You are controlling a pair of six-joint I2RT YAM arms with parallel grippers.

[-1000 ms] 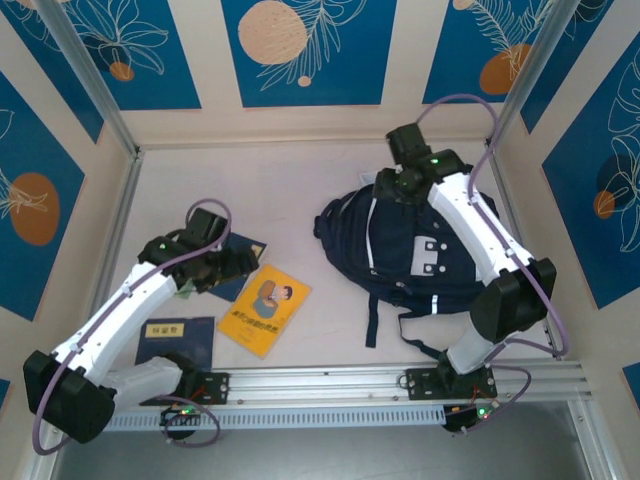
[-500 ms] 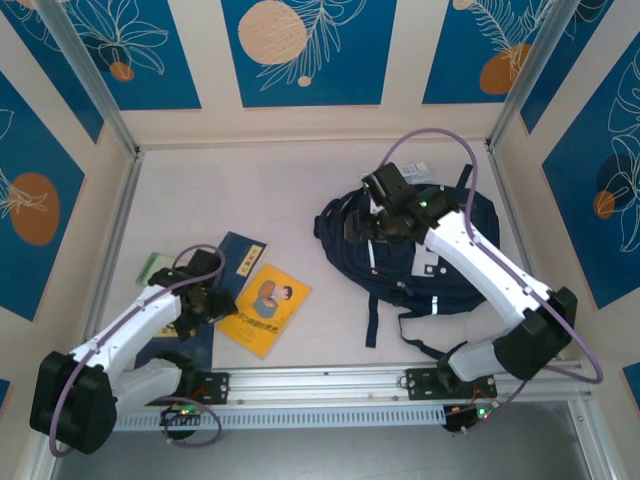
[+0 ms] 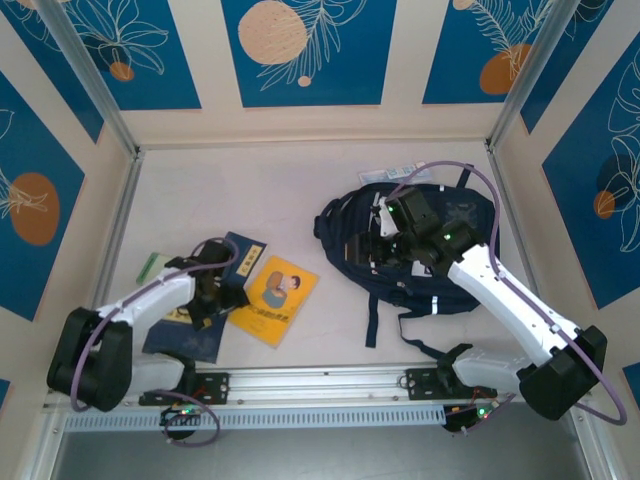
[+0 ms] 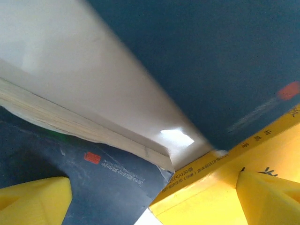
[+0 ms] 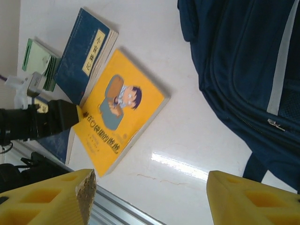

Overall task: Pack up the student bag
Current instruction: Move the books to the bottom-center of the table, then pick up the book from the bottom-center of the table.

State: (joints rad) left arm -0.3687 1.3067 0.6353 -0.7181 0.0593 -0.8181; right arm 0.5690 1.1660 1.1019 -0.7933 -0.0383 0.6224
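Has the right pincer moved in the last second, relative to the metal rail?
Yes. The right pincer came closer to the metal rail, from the student bag's far end toward its middle.

one backpack [image 3: 345, 230], four books [image 3: 275, 300]

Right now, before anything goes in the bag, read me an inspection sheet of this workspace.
Surface: pale cream tabletop, glossy.
Job's things: large dark navy fabric backpack with white stripes, lying on the right.
Clutter: yellow paperback with cartoon cover, dark blue book with yellow label, second dark blue book under the left arm, small green booklet.
Grippers: left fingers open, low at the yellow paperback's edge; right fingers open, holding nothing, above the backpack's left part.
Cables: purple cable looped along each arm.
Surroundings: blue wall panels with orange discs; aluminium rail at near edge.
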